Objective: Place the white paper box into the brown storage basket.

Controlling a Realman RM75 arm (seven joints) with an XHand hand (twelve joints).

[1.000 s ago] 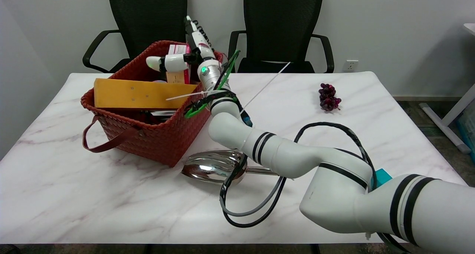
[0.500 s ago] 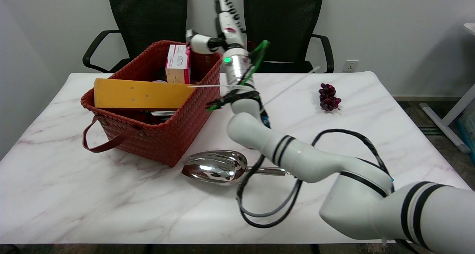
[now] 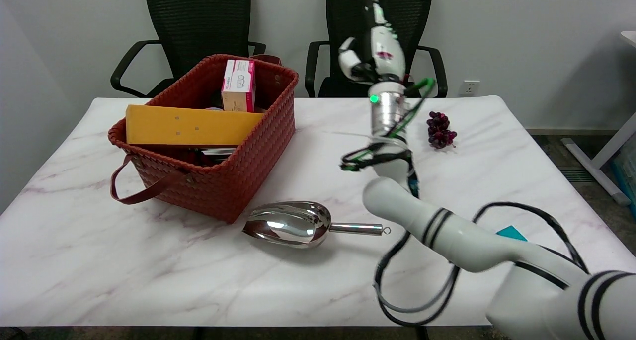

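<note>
White paper box (image 3: 238, 85) is standing upright inside the brown storage basket (image 3: 238, 163), toward its far side. The right hand (image 3: 373, 51) is up in the air well right of the basket, fingers apart, holding nothing

The right arm (image 3: 447, 230) reaches in from the near right and rises toward the far side. Its hand (image 3: 373, 51) is raised high in the air, holding nothing, with the fingers pointing up and the thumb spread to the left.
</note>
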